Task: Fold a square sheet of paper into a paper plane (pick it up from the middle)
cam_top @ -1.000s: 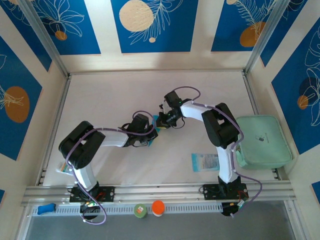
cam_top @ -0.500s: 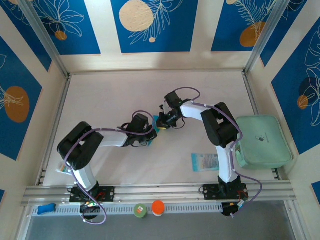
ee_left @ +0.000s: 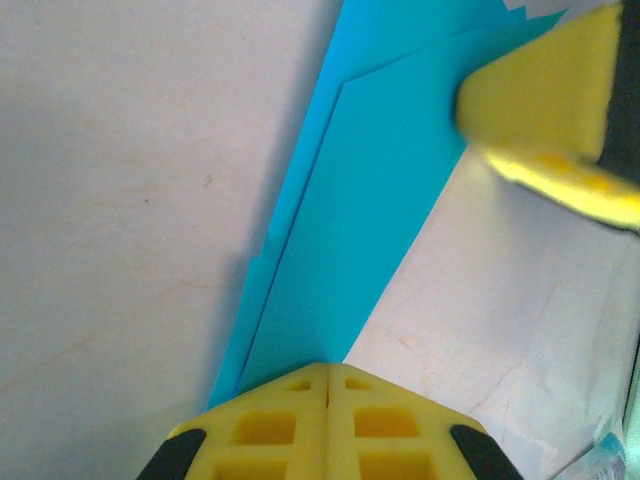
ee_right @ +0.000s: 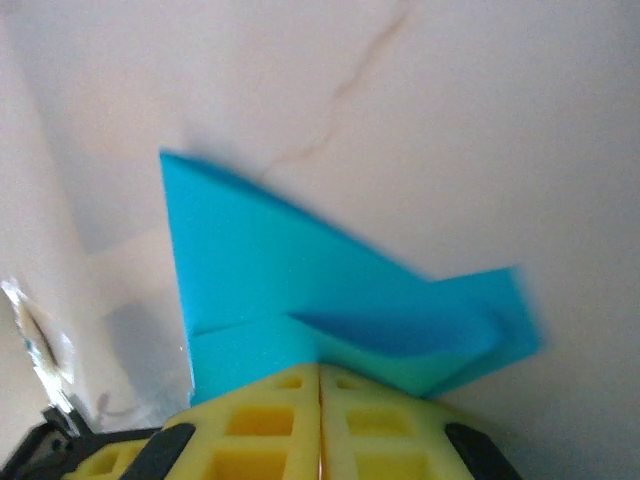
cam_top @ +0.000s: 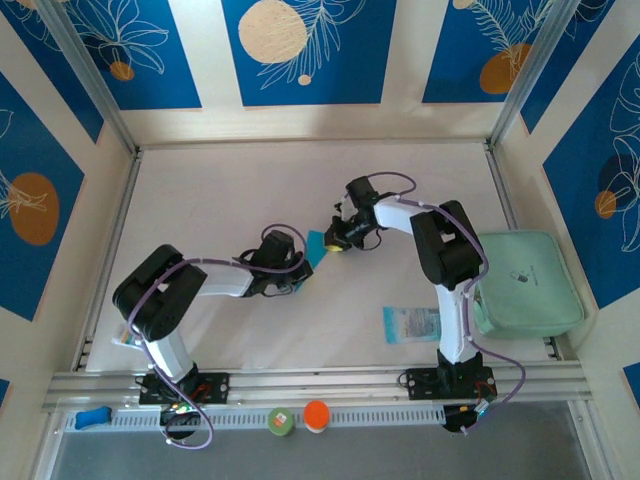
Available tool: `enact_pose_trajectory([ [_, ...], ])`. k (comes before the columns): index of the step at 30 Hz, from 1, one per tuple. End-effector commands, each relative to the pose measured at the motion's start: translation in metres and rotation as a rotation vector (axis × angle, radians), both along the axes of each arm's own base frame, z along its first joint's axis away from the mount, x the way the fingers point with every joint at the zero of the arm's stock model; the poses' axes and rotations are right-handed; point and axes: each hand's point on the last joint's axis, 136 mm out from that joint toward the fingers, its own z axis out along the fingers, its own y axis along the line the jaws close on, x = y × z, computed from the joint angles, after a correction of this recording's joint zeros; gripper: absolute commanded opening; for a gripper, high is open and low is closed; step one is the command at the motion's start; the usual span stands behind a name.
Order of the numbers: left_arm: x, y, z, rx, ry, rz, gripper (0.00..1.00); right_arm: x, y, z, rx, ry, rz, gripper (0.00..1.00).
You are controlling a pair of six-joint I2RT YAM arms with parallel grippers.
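Thin cyan-turquoise folded paper sheet [ee_left: 370, 230] — left fingers [ee_left: 280, 425] clenched on one end, right fingers [ee_right: 260, 420] shut but not gripping it, sweeping along its edge — likely pressing the fold flat.

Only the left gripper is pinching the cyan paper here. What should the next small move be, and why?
Probably keep the left fingers holding the folded cyan paper on the table while the shut right fingers rub along the fold again. Only the left gripper holds it down, the right gripper is shut and moves over it without holding it, and the paper lies on the surface, where a crease can be pressed flat.
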Motion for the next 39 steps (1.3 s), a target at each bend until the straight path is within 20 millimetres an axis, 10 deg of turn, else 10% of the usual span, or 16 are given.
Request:
enact_pose_trajectory([
  [1,-0.045,0.040,-0.050,0.150,0.198,0.023,0.03,0.035,-0.038,-0.015,-0.054,0.004,-0.133,0.08],
  [10,-0.035,0.026,-0.037,0.121,0.161,-0.028,0.03,0.069,-0.074,0.021,-0.057,-0.095,-0.218,0.07],
  [16,-0.031,0.022,-0.030,0.109,0.146,-0.040,0.03,0.033,-0.044,0.051,-0.034,-0.170,-0.126,0.08],
  [26,-0.026,0.015,-0.019,0.097,0.125,-0.061,0.04,-0.024,0.030,0.025,-0.013,-0.084,0.040,0.07],
  [39,0.004,-0.016,0.036,-0.032,-0.049,-0.123,0.10,-0.030,0.016,-0.020,-0.119,0.009,0.044,0.05],
])
